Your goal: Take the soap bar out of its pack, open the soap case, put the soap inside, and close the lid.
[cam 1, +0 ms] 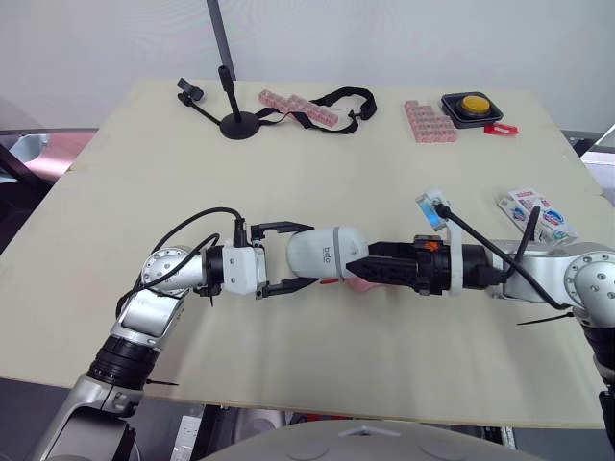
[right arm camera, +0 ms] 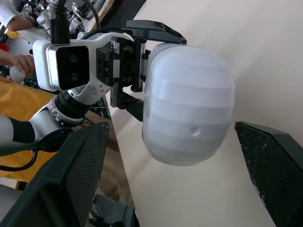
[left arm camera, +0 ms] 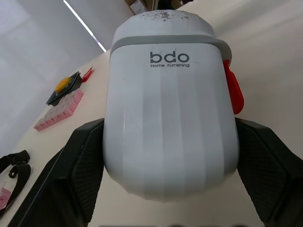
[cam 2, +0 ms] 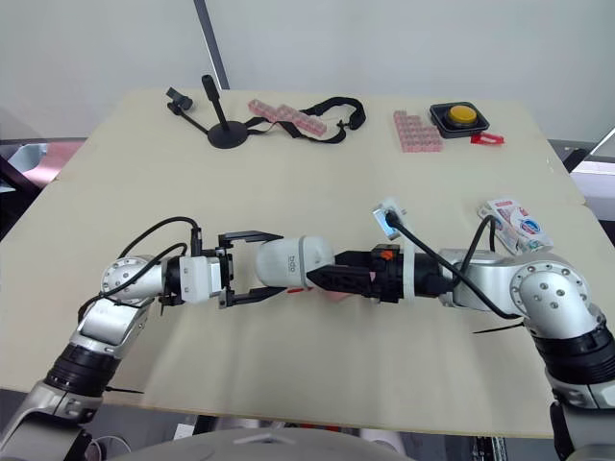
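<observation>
White soap case sits, seemingly gripped, in the wide-spread left hand.

White soap case w/ grey band & black lettering, beige table

Rocking two arms in brushed silver-grey metal, left arm and right arm, showing off chunky round joint caps dotted with small dark screws. Wearing a ribbed black collar further up the left one. Running glossy black cables in loose loops over the forearms, with thin black zip ties sticking out here and there. Carrying a boxy white wrist camera housing with two dark lenses behind the left gripper. Ending in flat black fingers, finely mesh-textured. Flashing an orange accent and a white band behind the right gripper, plus sporting a small blue-and-white module on a curved white bracket.
</observation>
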